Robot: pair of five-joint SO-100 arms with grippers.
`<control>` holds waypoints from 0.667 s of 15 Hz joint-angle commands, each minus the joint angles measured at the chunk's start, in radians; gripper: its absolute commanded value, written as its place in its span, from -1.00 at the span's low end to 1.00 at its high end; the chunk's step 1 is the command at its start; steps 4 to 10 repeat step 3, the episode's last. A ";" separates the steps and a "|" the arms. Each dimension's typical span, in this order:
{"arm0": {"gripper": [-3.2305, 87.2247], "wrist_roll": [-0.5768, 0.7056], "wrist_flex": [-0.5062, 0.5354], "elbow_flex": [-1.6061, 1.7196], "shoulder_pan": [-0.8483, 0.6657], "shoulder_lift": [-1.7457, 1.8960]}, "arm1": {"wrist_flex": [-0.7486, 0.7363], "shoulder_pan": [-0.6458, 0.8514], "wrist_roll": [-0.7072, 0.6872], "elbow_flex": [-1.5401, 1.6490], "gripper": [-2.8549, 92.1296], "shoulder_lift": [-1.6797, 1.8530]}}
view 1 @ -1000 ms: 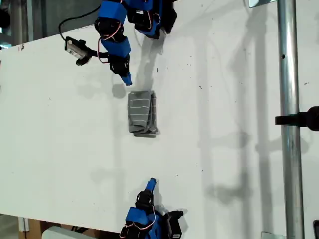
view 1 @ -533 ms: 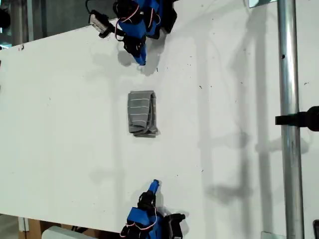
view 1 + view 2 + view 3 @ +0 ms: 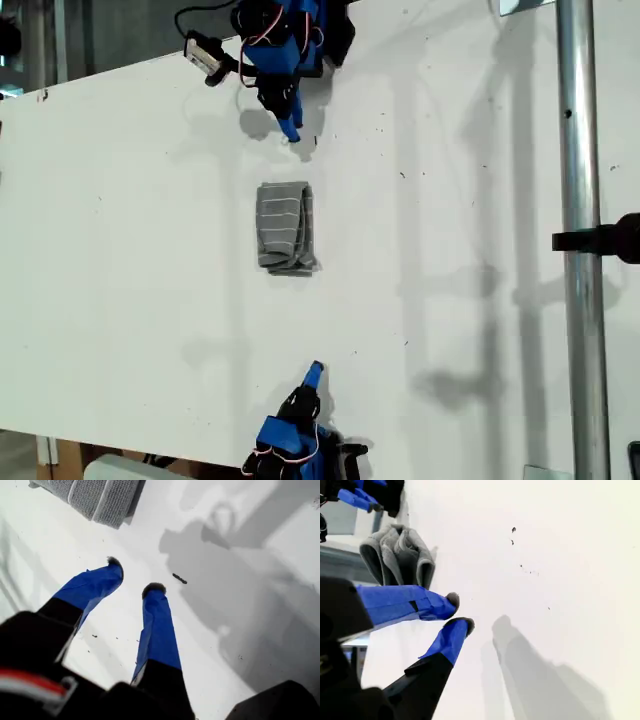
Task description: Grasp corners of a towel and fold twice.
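The grey striped towel (image 3: 285,228) lies folded into a small narrow bundle in the middle of the white table (image 3: 120,250). No gripper touches it. My first gripper (image 3: 292,135) hovers beyond the towel's end toward the exterior view's top, its blue fingers a little apart and empty (image 3: 134,575). A flat striped end of the towel (image 3: 95,495) lies ahead of it. My second gripper (image 3: 315,370) is near the exterior view's bottom edge, well short of the towel. Its fingers (image 3: 461,612) stand a narrow gap apart with nothing between them. The towel's rumpled folded end (image 3: 400,555) faces it.
A metal pole (image 3: 580,250) with a black clamp (image 3: 600,240) runs down the exterior view's right side. A small dark mark (image 3: 179,578) is on the table by my first gripper. The first arm (image 3: 360,497) shows beyond the towel in the second wrist view.
My first gripper has drawn back from the towel's end toward the exterior view's top edge. My second gripper has hardly moved. The towel has stayed put.
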 commanded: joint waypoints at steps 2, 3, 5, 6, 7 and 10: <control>-0.82 0.008 0.003 0.006 0.003 0.003 | 0.008 -0.003 -0.012 -0.011 -0.65 0.002; -0.82 0.008 0.003 0.006 0.003 0.003 | 0.008 -0.003 -0.012 -0.011 -0.65 0.002; -0.82 0.008 0.003 0.006 0.003 0.003 | 0.008 -0.003 -0.012 -0.011 -0.65 0.002; -0.82 0.008 0.003 0.006 0.003 0.003 | 0.008 -0.003 -0.012 -0.011 -0.65 0.002; -0.82 0.008 0.003 0.006 0.003 0.003 | 0.008 -0.003 -0.012 -0.011 -0.65 0.002; -0.82 0.008 0.003 0.006 0.003 0.003 | 0.008 -0.003 -0.012 -0.011 -0.65 0.002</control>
